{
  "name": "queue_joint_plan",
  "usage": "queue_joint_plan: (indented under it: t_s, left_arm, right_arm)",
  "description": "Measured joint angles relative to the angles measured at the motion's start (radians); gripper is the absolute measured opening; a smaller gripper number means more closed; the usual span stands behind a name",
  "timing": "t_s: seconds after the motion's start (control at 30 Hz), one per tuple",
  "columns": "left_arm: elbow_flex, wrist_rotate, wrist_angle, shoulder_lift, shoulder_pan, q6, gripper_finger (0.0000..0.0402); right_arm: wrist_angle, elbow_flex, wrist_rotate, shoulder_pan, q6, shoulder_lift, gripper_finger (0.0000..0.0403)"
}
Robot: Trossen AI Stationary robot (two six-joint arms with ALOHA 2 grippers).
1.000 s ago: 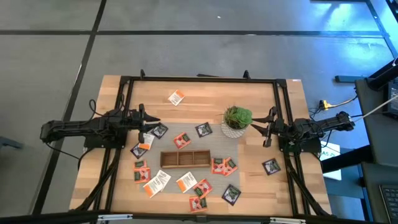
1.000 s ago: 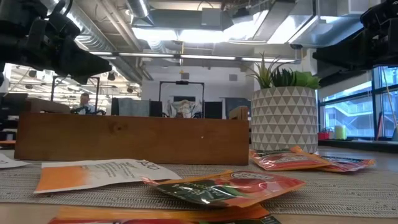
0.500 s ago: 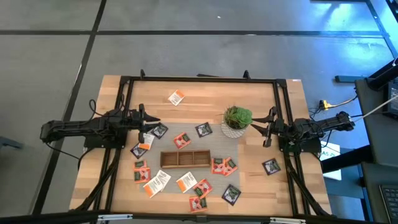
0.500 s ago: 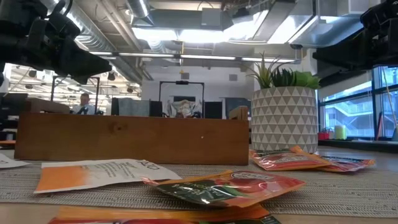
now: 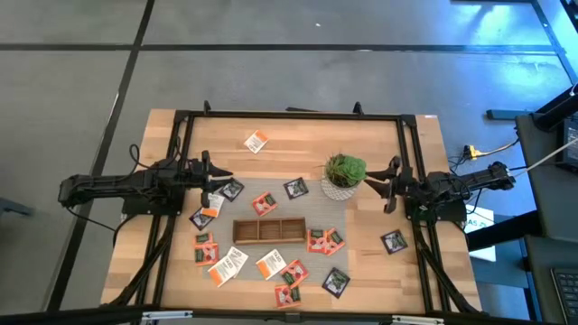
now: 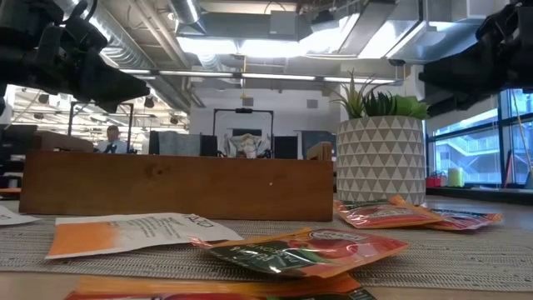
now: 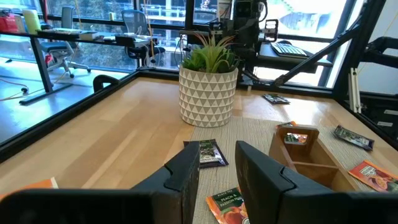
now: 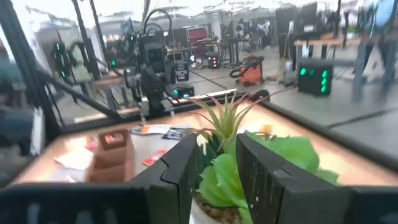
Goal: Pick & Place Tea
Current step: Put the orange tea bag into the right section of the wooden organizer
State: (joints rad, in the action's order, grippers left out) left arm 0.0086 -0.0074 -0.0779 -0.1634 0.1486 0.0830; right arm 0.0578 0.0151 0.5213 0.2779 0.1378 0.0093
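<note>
**Both arms raised over the table, nothing held**

I had the left gripper [image 5: 221, 185] raised above the table's left side, fingers apart with a narrow gap and nothing between them; the left wrist view showed the gap bare. Right below and just ahead of it lay a dark sachet [image 5: 232, 190] and a white-and-orange sachet [image 5: 213, 202] touching it. Another dark sachet [image 7: 208, 154] sat on the mat straight ahead of the fingertips, with a red-orange one [image 7: 227, 204] nearer, close under the fingers.

The right gripper [image 5: 372, 188] I had up at the right side, just beside the potted plant [image 5: 344, 174], its fingers parted a little, holding nothing; green leaves [image 8: 249, 168] filled the space past the fingers. A lone dark sachet [image 5: 394, 241] lay behind and to one side of that gripper, near the table's right edge.

The wooden tray [image 5: 269, 231] sat between the two grippers, toward the near edge, and I could not tell if its compartments held anything. The rest of the tea was loose around it: red-orange sachets [image 5: 324, 240] touching each other on the right gripper's side of the tray, white-and-orange ones [image 5: 228, 264] and more on the near side, and one white-and-orange sachet [image 5: 256, 141] well apart at the far side, beyond the left gripper.

A person [image 6: 112, 138] showed far back in the room.
</note>
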Motion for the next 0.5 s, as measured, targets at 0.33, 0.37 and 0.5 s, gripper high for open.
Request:
queue_joint_plan:
  t_s: [0.33,0.37,0.5]
  left_arm:
    - [0.000,0.000,0.000,0.000,0.000,0.000,0.0100]
    - [0.000,0.000,0.000,0.000,0.000,0.000,0.0100]
    - [0.000,0.000,0.000,0.000,0.000,0.000,0.0100]
  right_arm:
    - [0.013,0.000,-0.078,0.000,0.095,0.000,0.0122]
    - [0.025,0.000,-0.078,0.000,0.093,0.000,0.0128]
    - [0.048,0.000,-0.078,0.000,0.093,0.000,0.0172]
